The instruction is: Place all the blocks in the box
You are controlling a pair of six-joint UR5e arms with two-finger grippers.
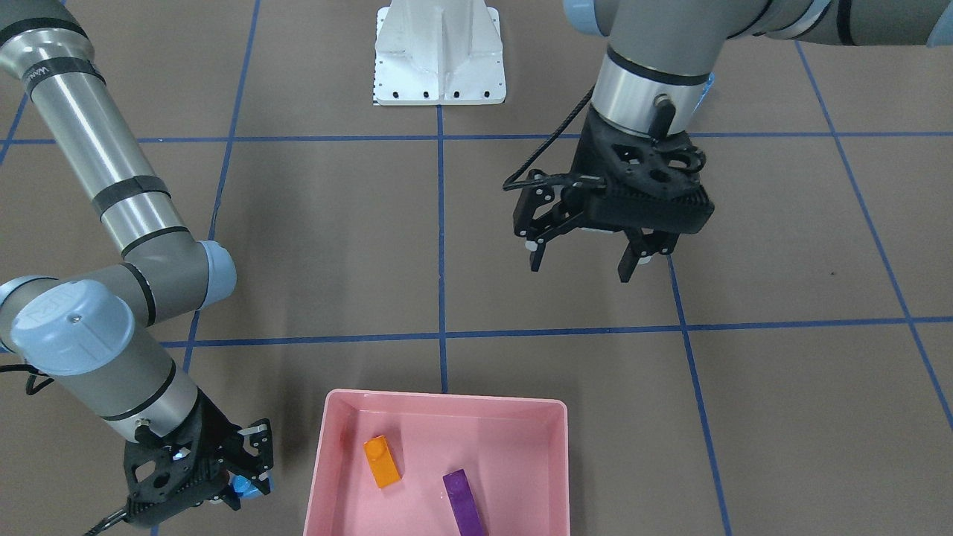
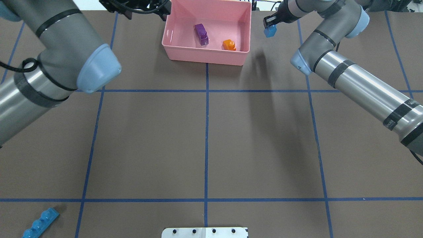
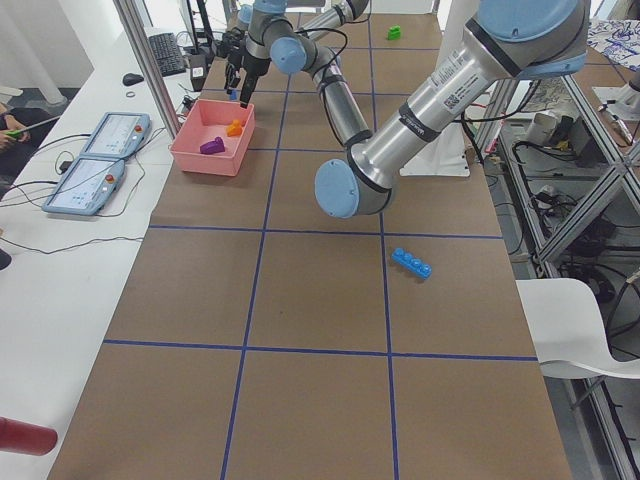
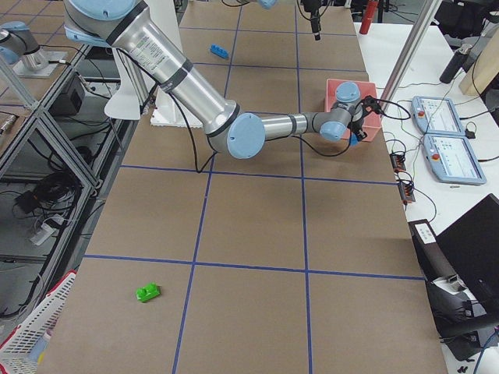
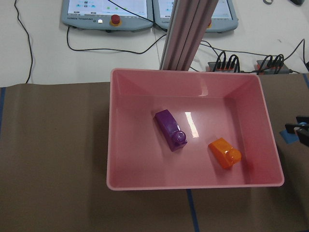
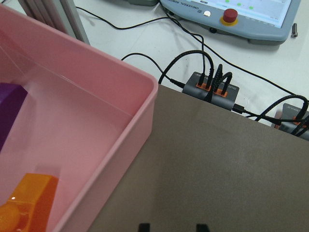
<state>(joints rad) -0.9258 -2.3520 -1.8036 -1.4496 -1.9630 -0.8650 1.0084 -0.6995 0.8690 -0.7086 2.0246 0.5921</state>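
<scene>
The pink box (image 1: 447,400) (image 2: 205,60) (image 5: 193,183) holds an orange block (image 1: 382,461) (image 2: 228,44) (image 5: 224,152) and a purple block (image 1: 463,502) (image 2: 201,33) (image 5: 170,129). My right gripper (image 1: 242,487) (image 2: 270,28) hangs just outside the box's side wall, shut on the small blue block (image 2: 270,32). My left gripper (image 1: 582,262) is open and empty, above the table on the robot's side of the box. The long blue block (image 2: 40,223) (image 3: 411,262) lies near the robot's left. The green block (image 4: 147,292) (image 3: 394,32) lies far off at the table's right end.
The white metal base (image 1: 439,52) (image 2: 205,232) stands at the robot's side of the table. Beyond the box's far wall are an aluminium post (image 5: 188,34), control pendants (image 5: 106,12) and cables (image 6: 212,82) on a white bench.
</scene>
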